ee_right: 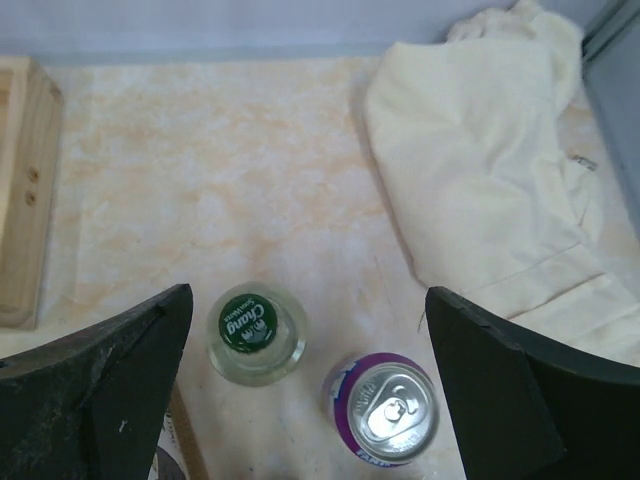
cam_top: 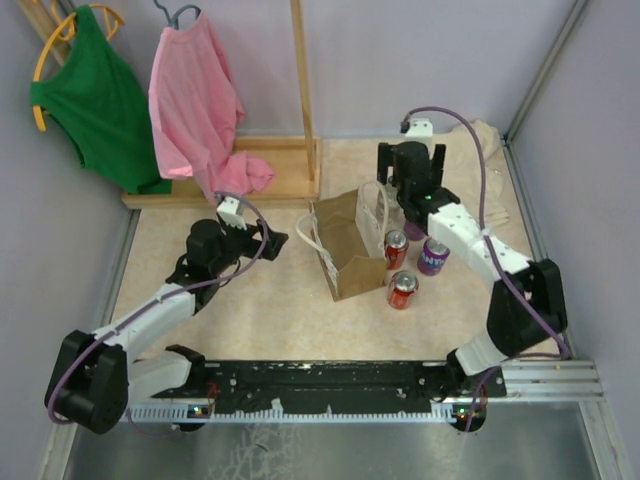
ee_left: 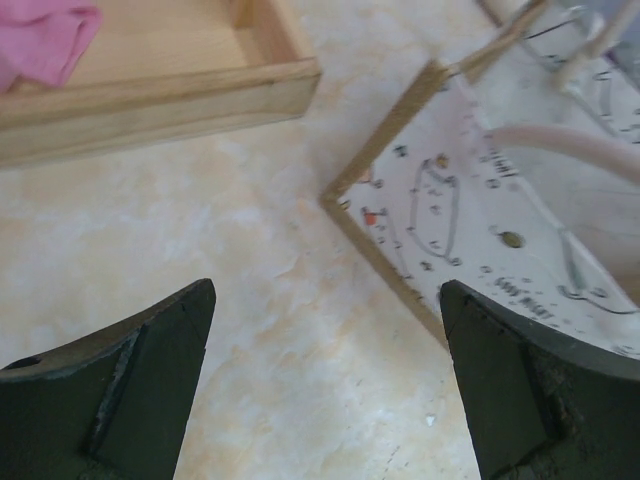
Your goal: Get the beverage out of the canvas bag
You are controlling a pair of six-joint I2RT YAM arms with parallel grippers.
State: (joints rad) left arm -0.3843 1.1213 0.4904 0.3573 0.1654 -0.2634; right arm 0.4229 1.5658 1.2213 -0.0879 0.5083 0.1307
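The tan-brown canvas bag (cam_top: 350, 250) with white rope handles stands mid-table; its printed side and corner show in the left wrist view (ee_left: 470, 220). Beside its right side stand two red cans (cam_top: 396, 248) (cam_top: 403, 290) and two purple cans (cam_top: 433, 256), all outside the bag. My right gripper (cam_top: 407, 168) is open and empty above a clear bottle with a green cap (ee_right: 247, 325) and a purple can (ee_right: 392, 410); in its wrist view the gripper (ee_right: 308, 295) spans both. My left gripper (cam_top: 272, 243) is open and empty just left of the bag, low over the table (ee_left: 328, 290).
A wooden rack base (cam_top: 270, 170) with a post sits at the back; it shows in the left wrist view (ee_left: 150, 100). A pink shirt (cam_top: 195, 100) and a green garment (cam_top: 95, 90) hang there. A pale beige cloth (ee_right: 490, 180) lies at the back right.
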